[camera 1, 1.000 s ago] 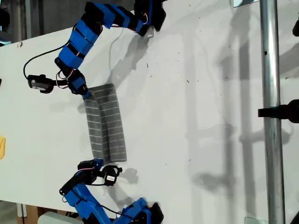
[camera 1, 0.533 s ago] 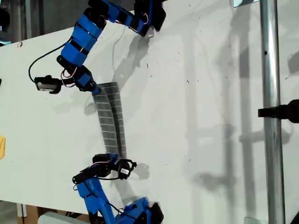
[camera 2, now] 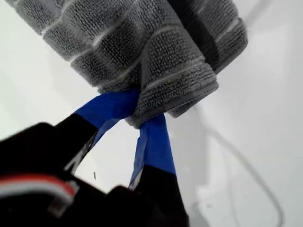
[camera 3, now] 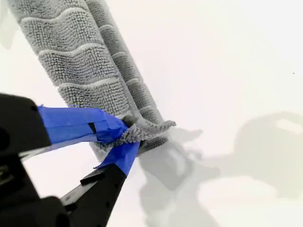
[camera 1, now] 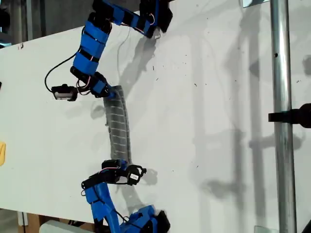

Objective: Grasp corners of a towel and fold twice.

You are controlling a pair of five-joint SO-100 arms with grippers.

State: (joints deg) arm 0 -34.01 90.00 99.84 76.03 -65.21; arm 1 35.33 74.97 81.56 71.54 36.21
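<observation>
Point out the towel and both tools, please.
towel [camera 1: 119, 127], exterior view, middle of the striped strip.
my first tool [camera 2: 142, 115], first wrist view, tips pinching cloth.
my second tool [camera 3: 127, 136], second wrist view, tips pinching cloth.

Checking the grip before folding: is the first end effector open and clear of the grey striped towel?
No, my first end effector pinches the grey striped towel.

White table [camera 1: 204, 97], towel [camera 1: 119, 124] seemingly lifted

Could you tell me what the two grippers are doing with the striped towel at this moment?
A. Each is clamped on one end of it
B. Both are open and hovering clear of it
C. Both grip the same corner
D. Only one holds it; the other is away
A: my first gripper pinches one end of the towel, and my second gripper pinches the other end.
</observation>
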